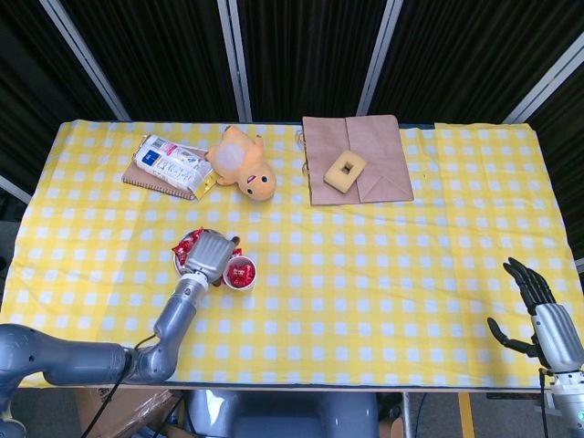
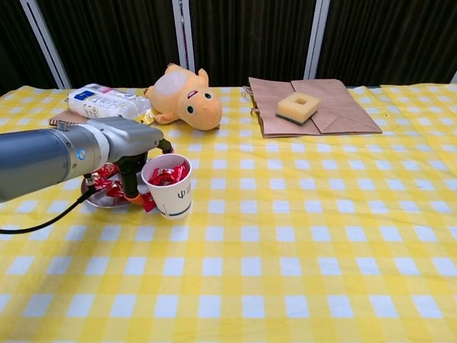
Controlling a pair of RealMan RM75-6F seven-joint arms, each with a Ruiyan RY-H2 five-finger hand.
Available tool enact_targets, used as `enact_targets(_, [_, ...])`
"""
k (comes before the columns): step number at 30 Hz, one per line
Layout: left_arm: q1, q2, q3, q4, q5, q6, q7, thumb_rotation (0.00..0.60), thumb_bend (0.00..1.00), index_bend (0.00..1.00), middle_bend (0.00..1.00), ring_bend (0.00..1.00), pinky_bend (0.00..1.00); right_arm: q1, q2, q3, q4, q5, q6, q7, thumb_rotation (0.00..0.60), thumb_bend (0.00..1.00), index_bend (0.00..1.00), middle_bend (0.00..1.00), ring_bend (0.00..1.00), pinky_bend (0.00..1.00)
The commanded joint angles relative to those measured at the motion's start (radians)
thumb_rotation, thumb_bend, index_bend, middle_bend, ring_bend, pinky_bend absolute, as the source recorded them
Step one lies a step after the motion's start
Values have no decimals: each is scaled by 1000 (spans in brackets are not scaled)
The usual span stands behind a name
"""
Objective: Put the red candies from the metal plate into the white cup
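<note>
Left robot hand (image 2: 132, 146) low over the near edge of the metal plate (image 2: 96, 199), right beside the white cup (image 2: 168, 187); fingers pointing down, one fingertip (image 2: 132, 193) reaching the loose red candy (image 2: 148, 202) lying between plate and cup. Whether anything pinched or just touched: cannot tell, palm and arm block the view in both cameras. Probably positioned there to collect the stray piece off the cloth. In head view same left robot hand (image 1: 210, 255) covering much of the plate (image 1: 180, 265), cup (image 1: 240, 272) touching or nearly touching its side.

Red candies (image 2: 106, 174) remaining on the plate, bunched at the far-left part; more red candies (image 2: 167, 175) already inside the cup, piled near the rim. Task well along, not finished, judging by leftovers. Cup parked tight against the plate, likely to keep each transfer short. Risk: knocking the cup over, given how close the fingers work to its wall.

Right robot hand (image 1: 538, 310) far off at the desk's near right corner, fingers spread, holding nothing, idle; not seen in chest view.

Further out on the yellow checked desk (image 2: 300, 243): plush toy (image 2: 182, 96) lying on its side, snack packet (image 2: 107, 102) on a notebook, paper bag (image 2: 314, 107) flat with a sponge (image 2: 298, 106) on top. All well apart from the work area.
</note>
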Motion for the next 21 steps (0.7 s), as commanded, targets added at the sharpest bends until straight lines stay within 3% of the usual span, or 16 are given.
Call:
enact_targets(1, [-4,-7,-2,7,-8,-7,9,600,221,247,912,958,967,0,1,0,-1,0,0,0,600,423,0,0,0,0])
enact_targets(11, [-6,-32,-6,35,-29,-18,21,600,332,280,915,959,967,-1,1,0,0,-1,2,3,600,424,0,0,0,0])
enact_targets(21, [-2,-40,-8,45,-26,-21,22,600,359,327,916,959,967,0,1,-1,-1,-1,1,1,600,423,0,0,0,0])
